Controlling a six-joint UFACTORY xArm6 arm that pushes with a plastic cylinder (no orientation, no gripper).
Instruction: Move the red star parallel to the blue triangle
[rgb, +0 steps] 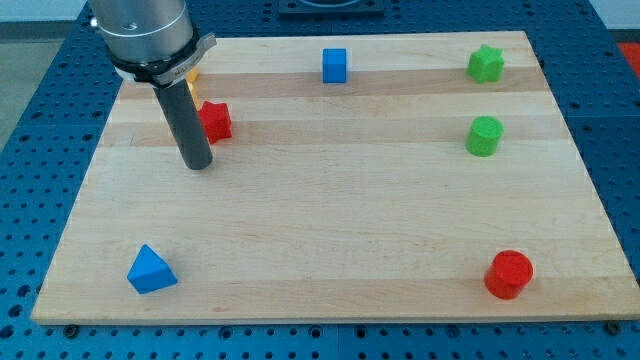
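No gripper was fitted; the arm ended in a dark rod, so there was nothing to open or close. My tip (197, 163) rested on the wooden worktop (330, 250) in the upper left part of the camera view.

Camera view, left side: the red star (215, 121) lay just beside the rod, to its right and a little toward the view's top. Whether rod and star touched could not be told. A yellow block (192, 78) showed partly behind the arm's housing, shape unclear. The blue triangle (151, 270) sat near the bottom left corner, well apart from my tip and well below the star.

Camera view, top and right: a blue cube (335, 65) stood near the top edge, about mid-board. A green star (486, 64) sat at the top right, with a green cylinder (484, 136) below it. A red cylinder (509, 274) stood near the bottom right corner.
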